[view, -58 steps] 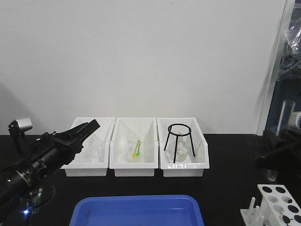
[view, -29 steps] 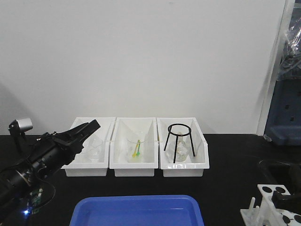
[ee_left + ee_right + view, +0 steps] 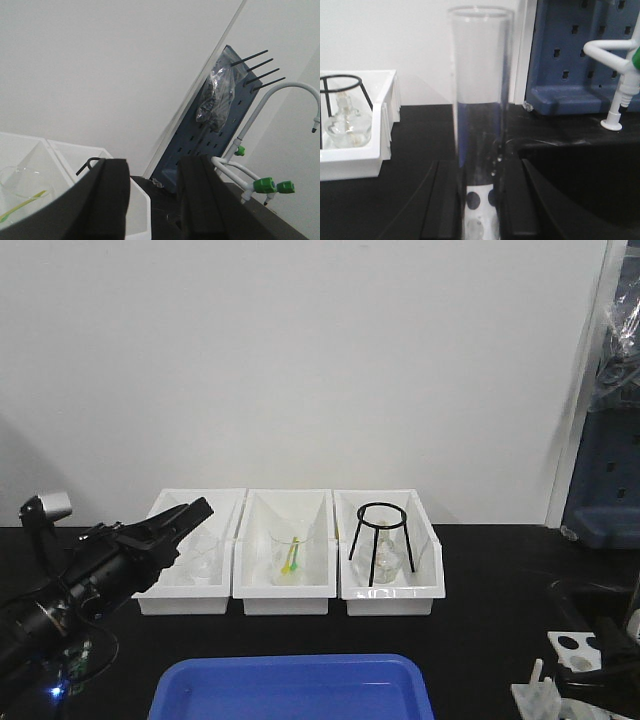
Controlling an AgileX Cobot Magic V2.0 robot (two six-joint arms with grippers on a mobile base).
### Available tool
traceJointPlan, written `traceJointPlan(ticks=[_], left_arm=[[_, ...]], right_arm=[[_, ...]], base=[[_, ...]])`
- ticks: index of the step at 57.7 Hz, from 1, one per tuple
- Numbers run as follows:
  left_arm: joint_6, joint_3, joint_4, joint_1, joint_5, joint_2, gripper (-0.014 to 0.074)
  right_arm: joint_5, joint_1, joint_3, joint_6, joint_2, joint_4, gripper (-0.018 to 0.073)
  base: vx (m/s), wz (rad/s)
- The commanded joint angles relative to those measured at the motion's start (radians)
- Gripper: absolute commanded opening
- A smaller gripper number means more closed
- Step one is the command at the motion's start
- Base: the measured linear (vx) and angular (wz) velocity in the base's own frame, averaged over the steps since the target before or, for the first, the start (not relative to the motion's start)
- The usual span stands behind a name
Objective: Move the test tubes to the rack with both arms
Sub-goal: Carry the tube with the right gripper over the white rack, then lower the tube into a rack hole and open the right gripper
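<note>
The right gripper (image 3: 479, 212) is clamped on an upright tube (image 3: 480, 85) and has dropped from high at the right edge of the front view to its lower right corner, over the rack (image 3: 545, 698), whose holes show through the glass at the tube's foot. Insertion looks imminent, though I cannot tell whether the tube has entered a hole. The left gripper (image 3: 152, 200) stays agape and empty at lower left, beside the left bin (image 3: 190, 600).

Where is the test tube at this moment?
In the right wrist view the test tube stands upright, gripped in the right pincer, over the holes of the rack.
</note>
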Motion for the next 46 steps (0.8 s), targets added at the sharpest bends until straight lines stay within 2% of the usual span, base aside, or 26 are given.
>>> traceJointPlan(ticks=[1,26,46], left_arm=[[-0.002,-0.023,-0.033,0.0,-0.065,-0.053,0.0379],[-0.002,-0.023,-0.033,0.0,-0.065,-0.053,0.0379],[0.004,-0.024,-0.033,0.0,-0.065,-0.053,0.0379]], right_arm=[[-0.1,-0.007,-0.024,-0.001,0.001,-0.019,-0.0008],[-0.25,-0.006,-0.024,0.081,0.154,-0.022,-0.0006],[-0.254,-0.006,-0.024,0.081,0.228,-0.026,0.0]], base=[[0.0,0.0],[0.0,0.0],[0.0,0.0]])
